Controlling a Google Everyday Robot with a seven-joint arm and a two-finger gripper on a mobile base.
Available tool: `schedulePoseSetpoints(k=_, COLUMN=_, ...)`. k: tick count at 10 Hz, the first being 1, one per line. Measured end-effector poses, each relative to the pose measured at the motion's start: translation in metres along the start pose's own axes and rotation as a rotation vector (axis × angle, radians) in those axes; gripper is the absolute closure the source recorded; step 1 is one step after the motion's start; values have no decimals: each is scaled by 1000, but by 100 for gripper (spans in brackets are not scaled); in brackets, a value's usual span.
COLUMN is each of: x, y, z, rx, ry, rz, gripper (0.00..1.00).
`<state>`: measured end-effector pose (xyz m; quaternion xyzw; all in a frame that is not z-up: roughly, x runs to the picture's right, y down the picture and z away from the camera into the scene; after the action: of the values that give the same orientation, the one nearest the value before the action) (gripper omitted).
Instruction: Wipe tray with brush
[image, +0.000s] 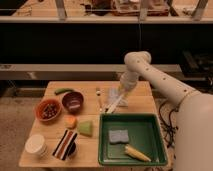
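The dark-green tray (151, 133) lies at the table's front right. A grey-blue sponge (119, 136) and a yellow object (136, 153) lie in it. My gripper (120, 95) hangs over the table just behind the tray's far-left corner. It is shut and empty; its long white fingers slant down and left. The fingertips are just above the tray's far rim.
A metal fork (99, 97) lies left of my gripper's fingers. Further left are a dark-red bowl (73, 101), an orange bowl (48, 110) and a green vegetable (63, 91). A light-green sponge (85, 128), an orange piece (71, 121), a white cup (36, 145) and a striped packet (65, 145) are at front left.
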<state>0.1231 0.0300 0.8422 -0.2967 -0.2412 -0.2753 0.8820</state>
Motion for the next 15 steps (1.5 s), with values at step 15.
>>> schedulePoseSetpoints(k=15, x=-14, y=139, z=-66, rx=-2, ry=-188, rz=264, gripper=100)
